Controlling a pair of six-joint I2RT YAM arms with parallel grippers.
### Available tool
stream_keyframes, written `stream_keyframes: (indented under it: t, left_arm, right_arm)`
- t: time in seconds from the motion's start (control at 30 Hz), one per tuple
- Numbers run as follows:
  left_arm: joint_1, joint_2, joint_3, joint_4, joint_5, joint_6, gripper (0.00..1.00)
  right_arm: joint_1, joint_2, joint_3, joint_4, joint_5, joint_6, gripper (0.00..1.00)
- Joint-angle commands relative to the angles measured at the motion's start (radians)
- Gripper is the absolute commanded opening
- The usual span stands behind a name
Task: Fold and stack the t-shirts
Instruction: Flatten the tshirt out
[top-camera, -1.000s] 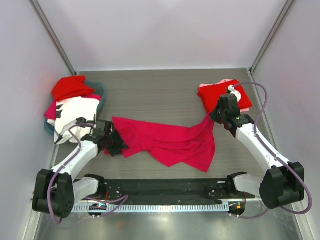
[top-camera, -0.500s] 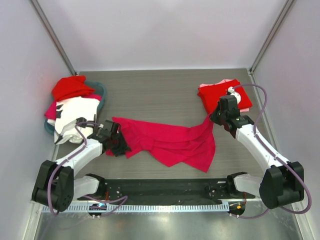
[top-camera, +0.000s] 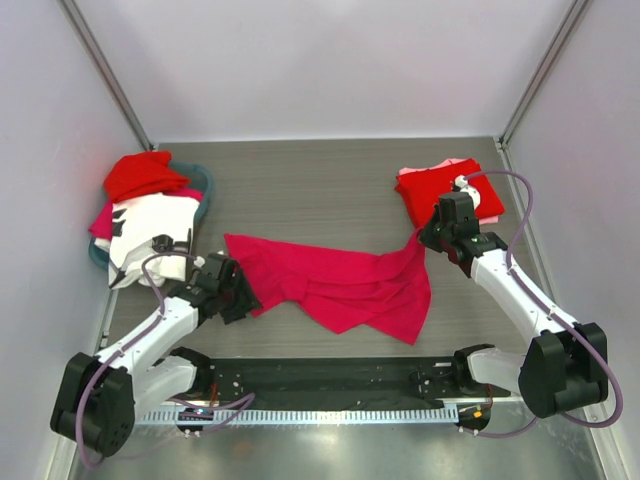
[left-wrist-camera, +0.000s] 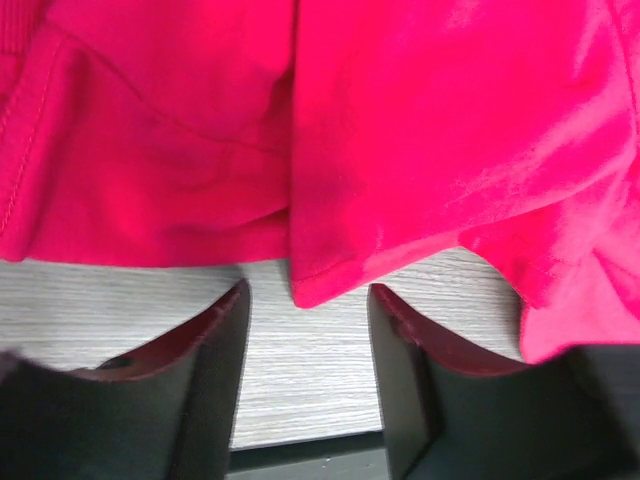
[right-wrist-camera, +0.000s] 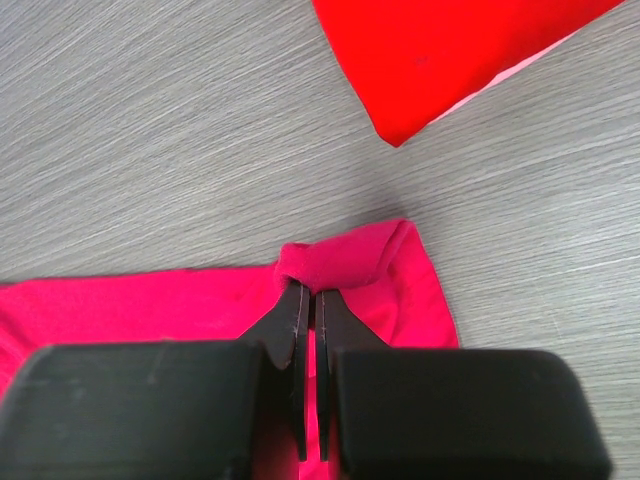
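Crimson t-shirt (top-camera: 340, 285) lies rumpled across the middle of the grey table (top-camera: 320, 170), from 9 o'clock to 3. The right gripper (top-camera: 426, 240) is pinched tight on its 3 o'clock corner (a small roll of cloth bulges past the tips). The left gripper (top-camera: 240, 292) sits at the 9 o'clock hem, jaws parted, gripping nothing. A folded red shirt (top-camera: 440, 192) on a pale pink one (top-camera: 412, 176) lies at 2 o'clock, close behind the right gripper. At 10 o'clock a teal basket (top-camera: 204, 184) holds a red shirt (top-camera: 140, 175) and a white printed shirt (top-camera: 150, 225).
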Motion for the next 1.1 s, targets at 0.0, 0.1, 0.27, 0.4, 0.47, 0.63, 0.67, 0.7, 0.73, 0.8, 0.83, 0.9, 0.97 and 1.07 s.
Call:
stream_keyframes:
  t: [0.0,0.1,0.27,0.4,0.47,0.63,0.67,0.7,0.73,0.8,0.83,0.9,0.97,1.07]
  left_arm:
    - [-0.014,0.016,-0.003,0.042,-0.01,0.007,0.5]
    - [-0.043,0.061,0.014,0.055,-0.011,0.015,0.45]
    - [-0.08,0.148,0.041,0.053,-0.036,0.019,0.4]
    - [-0.085,0.193,0.053,0.056,-0.08,0.028,0.21]
    - [-0.086,0.19,0.066,0.052,-0.102,0.033,0.08]
    - [-0.086,0.134,0.179,-0.036,-0.068,0.035,0.0]
    - [-0.085,0.133,0.243,-0.063,-0.077,0.045,0.0]
    - [-0.082,0.134,0.283,-0.117,-0.08,0.08,0.0]
    - [-0.077,0.145,0.319,-0.143,-0.086,0.094,0.0]
    - [-0.045,0.154,0.412,-0.204,-0.071,0.128,0.0]
    - [-0.027,0.165,0.435,-0.218,-0.059,0.154,0.0]
    - [0.039,0.174,0.495,-0.226,0.007,0.174,0.0]
    - [0.116,0.205,0.541,-0.214,0.061,0.176,0.0]
    - [0.194,0.295,0.691,-0.217,0.158,0.165,0.0]
  right_arm:
    - [-0.005,-0.015,0.001,0.035,-0.008,0.012,0.01]
    - [-0.007,-0.021,-0.002,0.035,-0.01,0.015,0.01]
    - [-0.007,-0.035,-0.008,0.032,-0.013,0.008,0.01]
    - [-0.008,-0.053,-0.01,0.028,-0.007,0.0,0.01]
    - [-0.01,-0.058,-0.008,0.022,-0.004,-0.003,0.01]
    - [-0.01,-0.061,0.013,0.002,0.001,-0.026,0.01]
    - [-0.008,-0.06,0.024,-0.01,0.01,-0.029,0.01]
    - [-0.008,-0.059,0.032,-0.015,0.012,-0.035,0.01]
    - [-0.01,-0.056,0.036,-0.02,0.015,-0.045,0.01]
    - [-0.011,-0.05,0.055,-0.032,0.022,-0.058,0.01]
    - [-0.011,-0.038,0.065,-0.035,0.021,-0.069,0.01]
    - [-0.011,-0.021,0.096,-0.041,0.0,-0.072,0.01]
    - [-0.013,0.028,0.153,-0.04,-0.027,-0.088,0.01]
    - [-0.017,0.133,0.31,-0.07,-0.051,-0.104,0.01]
